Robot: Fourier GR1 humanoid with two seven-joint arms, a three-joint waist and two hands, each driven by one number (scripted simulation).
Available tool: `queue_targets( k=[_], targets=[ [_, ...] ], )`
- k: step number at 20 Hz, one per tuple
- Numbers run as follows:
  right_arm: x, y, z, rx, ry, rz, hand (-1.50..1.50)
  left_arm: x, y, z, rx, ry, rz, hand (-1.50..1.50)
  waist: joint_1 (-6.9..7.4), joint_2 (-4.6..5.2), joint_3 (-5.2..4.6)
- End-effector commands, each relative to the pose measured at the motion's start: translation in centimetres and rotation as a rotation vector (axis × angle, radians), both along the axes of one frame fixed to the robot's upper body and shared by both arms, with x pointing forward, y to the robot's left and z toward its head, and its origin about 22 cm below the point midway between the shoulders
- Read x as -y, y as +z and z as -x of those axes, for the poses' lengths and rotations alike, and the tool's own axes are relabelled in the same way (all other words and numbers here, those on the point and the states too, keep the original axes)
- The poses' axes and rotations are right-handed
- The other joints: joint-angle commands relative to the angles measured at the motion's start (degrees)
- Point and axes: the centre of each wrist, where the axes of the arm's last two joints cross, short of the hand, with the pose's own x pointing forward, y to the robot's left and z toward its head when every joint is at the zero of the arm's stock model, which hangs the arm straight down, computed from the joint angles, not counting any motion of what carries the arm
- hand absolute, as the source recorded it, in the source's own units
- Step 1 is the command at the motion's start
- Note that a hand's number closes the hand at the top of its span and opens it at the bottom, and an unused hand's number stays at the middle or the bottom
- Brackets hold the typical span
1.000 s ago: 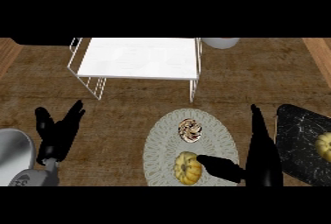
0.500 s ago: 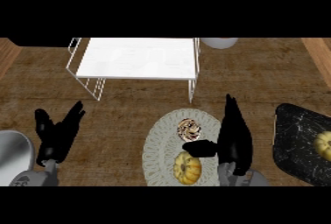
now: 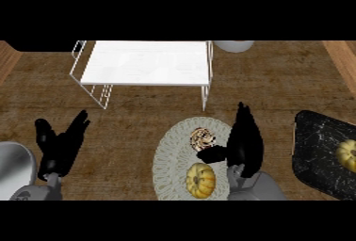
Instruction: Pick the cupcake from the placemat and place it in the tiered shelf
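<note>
A rough, brown wood-grain bench (image 3: pixel 139 117) carries a tiered shelf (image 3: pixel 149 63) of thin white wire with a smooth, matt white top, a pale woven placemat (image 3: pixel 170 160), and a glossy black marble-veined slab (image 3: pixel 319 146) at right.

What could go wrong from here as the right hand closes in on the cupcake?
The right hand is open, its thumb beside the cupcake, so a closing grasp might nudge it across the placemat instead of catching it. The yellow squash lies just below the hand and could be bumped. Later, the tiered shelf has thin wire legs the cupcake might clip.
</note>
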Motion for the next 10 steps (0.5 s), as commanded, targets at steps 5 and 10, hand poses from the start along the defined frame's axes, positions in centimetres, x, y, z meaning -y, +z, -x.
queue_targets(
  k=[5,10],
  targets=[
    [-1.1,-0.3,-0.7,-0.155,-0.170,-0.009,-1.50,-1.0,0.2,0.4,-0.022,-0.003,-0.004,0.00,-0.09,0.00,-0.29],
    [-1.5,-2.5,-2.2,-0.162,-0.214,0.042,-1.50,0.7,-0.3,-0.4,-0.023,-0.012,0.013,0.00,0.26,0.41,-0.24]
  ],
)
